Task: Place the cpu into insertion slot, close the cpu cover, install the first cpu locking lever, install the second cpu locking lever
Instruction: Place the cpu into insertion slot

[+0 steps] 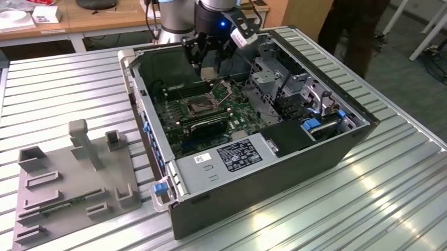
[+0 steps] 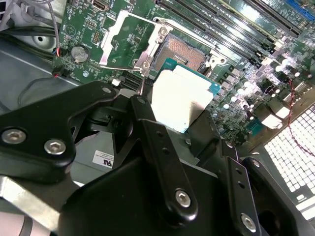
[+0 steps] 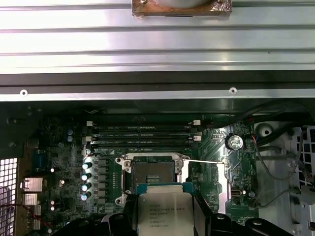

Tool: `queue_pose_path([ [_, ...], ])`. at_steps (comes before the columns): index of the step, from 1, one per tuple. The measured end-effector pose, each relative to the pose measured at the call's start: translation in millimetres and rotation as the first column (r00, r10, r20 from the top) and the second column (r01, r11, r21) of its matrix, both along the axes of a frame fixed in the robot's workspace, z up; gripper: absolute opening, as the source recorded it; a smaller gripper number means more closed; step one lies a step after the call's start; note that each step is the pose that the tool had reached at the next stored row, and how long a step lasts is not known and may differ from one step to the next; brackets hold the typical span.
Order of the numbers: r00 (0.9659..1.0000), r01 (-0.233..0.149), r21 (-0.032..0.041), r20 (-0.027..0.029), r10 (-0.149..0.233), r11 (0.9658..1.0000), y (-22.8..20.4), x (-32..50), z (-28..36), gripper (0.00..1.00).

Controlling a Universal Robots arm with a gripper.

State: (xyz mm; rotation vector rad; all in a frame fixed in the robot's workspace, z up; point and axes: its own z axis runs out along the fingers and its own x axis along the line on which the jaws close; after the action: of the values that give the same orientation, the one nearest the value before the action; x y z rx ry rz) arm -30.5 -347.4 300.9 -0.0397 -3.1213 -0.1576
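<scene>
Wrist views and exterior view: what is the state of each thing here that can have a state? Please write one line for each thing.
cpu: held in the hand, above the insertion slot, not seated.
hand: shut on the cpu.
insertion slot: uncovered and empty.
cpu cover: swung open, tilted up.
computer case: lying on its side, side panel off.

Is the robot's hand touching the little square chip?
Touching. In the second wrist view the hand has the cpu pinched between its black fingers, with no gap at the chip's edges.
</scene>
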Motion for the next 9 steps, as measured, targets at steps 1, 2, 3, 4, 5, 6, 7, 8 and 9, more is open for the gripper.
queue_pose_path([
  [1, 1.0000, 0.000, 0.0002, 0.0001, 0.000, 1.0000, 0.0, 0.0, -0.1, 0.54],
  [2, 1.0000, 0.000, 0.0003, 0.0001, 0.000, 1.0000, 0.0, 0.0, -0.1, 0.54],
  [3, 1.0000, 0.000, 0.0003, 0.0001, 0.000, 1.0000, 0.0, 0.0, -0.1, 0.54],
  [4, 1.0000, 0.000, 0.0001, 0.0001, 0.000, 1.0000, 0.0, 0.0, -0.2, 0.54],
  [5, 1.0000, 0.000, 0.0003, 0.0003, 0.000, 1.0000, 0.2, -0.2, -0.5, 0.54],
  [6, 1.0000, 0.000, 0.0000, 0.0003, 0.000, 1.0000, 0.5, -0.5, -0.9, 0.54],
  [7, 1.0000, 0.000, -0.0005, 0.0004, 0.000, 1.0000, 1.0, -0.7, -1.2, 0.54],
  [8, 1.0000, 0.000, -0.0009, 0.0005, 0.000, 1.0000, 1.5, -1.0, -1.8, 0.54],
  [9, 1.0000, 0.000, -0.0011, 0.0006, 0.000, 1.0000, 2.1, -1.4, -2.4, 0.54],
])
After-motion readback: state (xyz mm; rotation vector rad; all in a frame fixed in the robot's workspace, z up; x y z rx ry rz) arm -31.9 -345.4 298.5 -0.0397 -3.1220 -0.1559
